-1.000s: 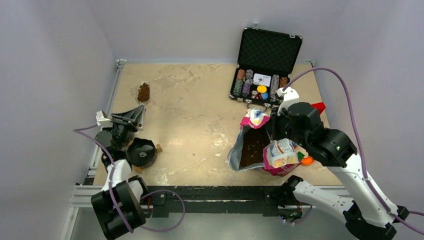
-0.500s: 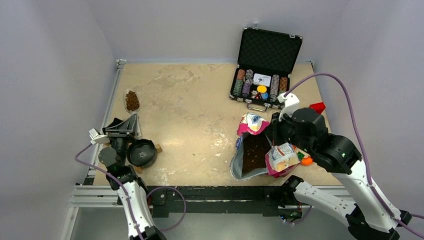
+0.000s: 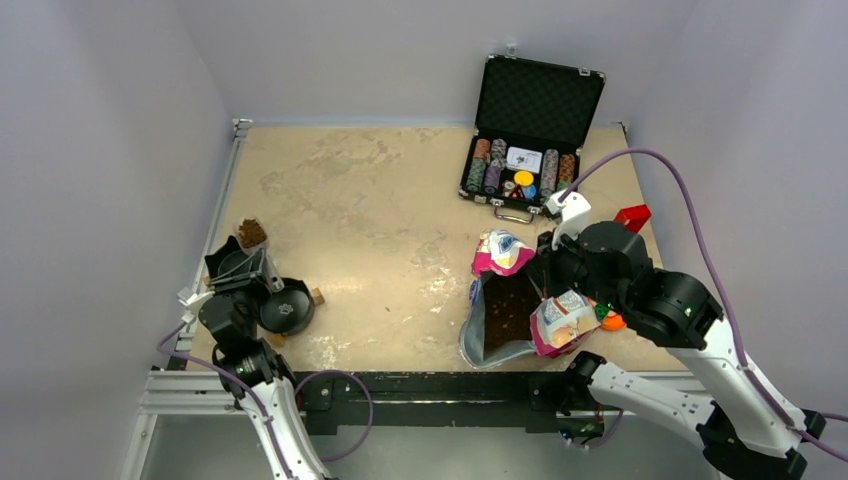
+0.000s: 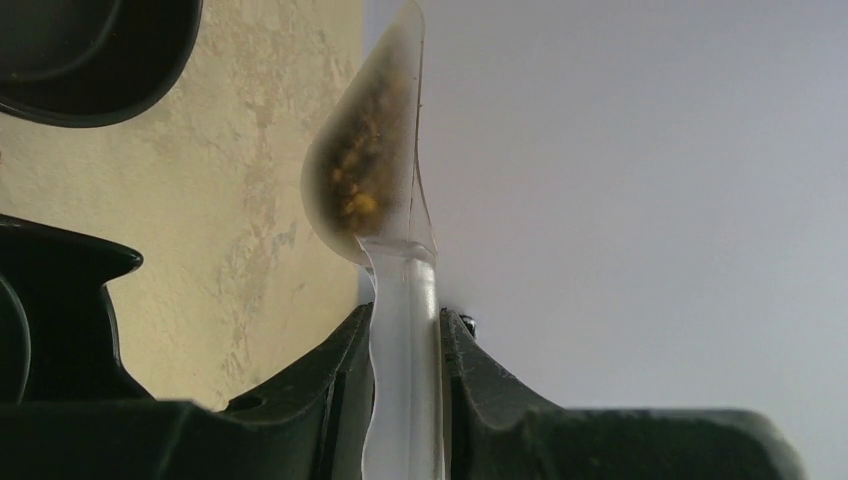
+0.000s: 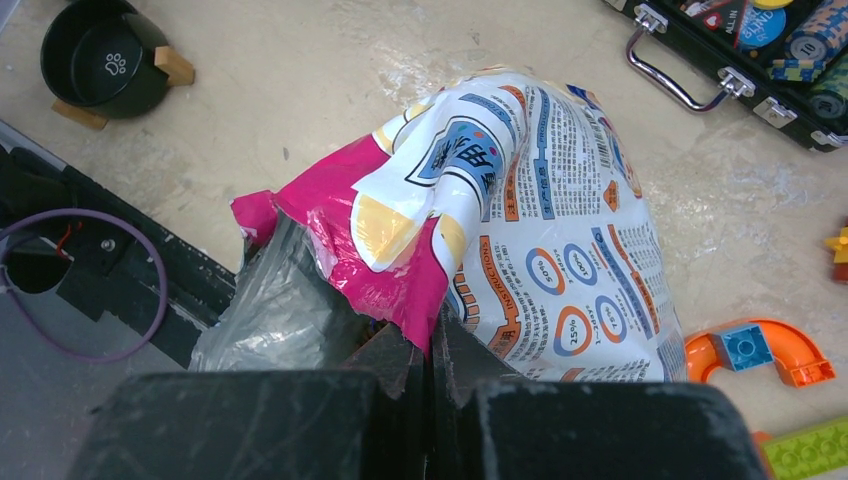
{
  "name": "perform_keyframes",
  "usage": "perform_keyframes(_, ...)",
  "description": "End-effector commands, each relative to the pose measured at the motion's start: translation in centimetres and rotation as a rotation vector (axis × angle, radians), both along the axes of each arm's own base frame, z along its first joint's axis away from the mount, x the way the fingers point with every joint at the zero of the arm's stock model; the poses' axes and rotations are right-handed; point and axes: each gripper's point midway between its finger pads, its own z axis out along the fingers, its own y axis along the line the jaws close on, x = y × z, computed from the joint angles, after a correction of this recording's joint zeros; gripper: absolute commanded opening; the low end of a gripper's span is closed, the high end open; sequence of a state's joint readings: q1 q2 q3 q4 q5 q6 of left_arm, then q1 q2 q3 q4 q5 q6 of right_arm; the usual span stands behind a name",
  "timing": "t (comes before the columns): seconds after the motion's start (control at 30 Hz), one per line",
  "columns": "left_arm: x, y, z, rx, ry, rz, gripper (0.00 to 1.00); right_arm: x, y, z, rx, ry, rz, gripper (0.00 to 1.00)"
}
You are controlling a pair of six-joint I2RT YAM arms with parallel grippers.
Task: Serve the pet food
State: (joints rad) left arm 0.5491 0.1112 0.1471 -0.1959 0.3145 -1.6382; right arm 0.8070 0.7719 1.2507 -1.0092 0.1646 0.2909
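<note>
Beige tabletop [image 3: 380, 200], entry: my left gripper [image 4: 405, 320] clamps the scoop [image 4: 400, 280], pet food [image 3: 252, 233] aboard, now drawn back nearer the bowl [image 3: 287, 306]; I judge pouring next. Right gripper [image 5: 432, 345] pinches the bag [image 5: 540, 200].

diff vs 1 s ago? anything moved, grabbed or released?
The left gripper, clamped on the clear scoop throughout, carried its load of kibble back toward the near edge, closer to the black bowl. None is tipped in yet. Nothing was grabbed or released. Unchanged: the right gripper pinching the open food bag, and the poker chip case.
</note>
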Motion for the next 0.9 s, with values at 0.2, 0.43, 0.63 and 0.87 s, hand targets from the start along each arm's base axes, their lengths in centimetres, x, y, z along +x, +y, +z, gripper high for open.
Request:
perform_keyframes(0.2,-2.0,1.6,1.4,0.012,0.045,0.142,0.0,0.7,0.9,6.4,0.162,-0.183,0.012,0.0)
perform_keyframes(0.43,-2.7,1.9,0.0,-0.057,0.129,0.187,0.0,0.7,0.8,6.5,0.161,-0.188,0.007,0.0)
perform_keyframes(0.63,-3.2,1.7,-1.3,-0.129,0.205,0.199,0.0,0.8,0.7,6.4,0.157,-0.187,0.006,0.0)
perform_keyframes(0.87,-3.2,2.2,-1.5,-0.172,0.261,0.227,0.0,1.0,0.5,6.4,0.151,-0.192,-0.009,0.0)
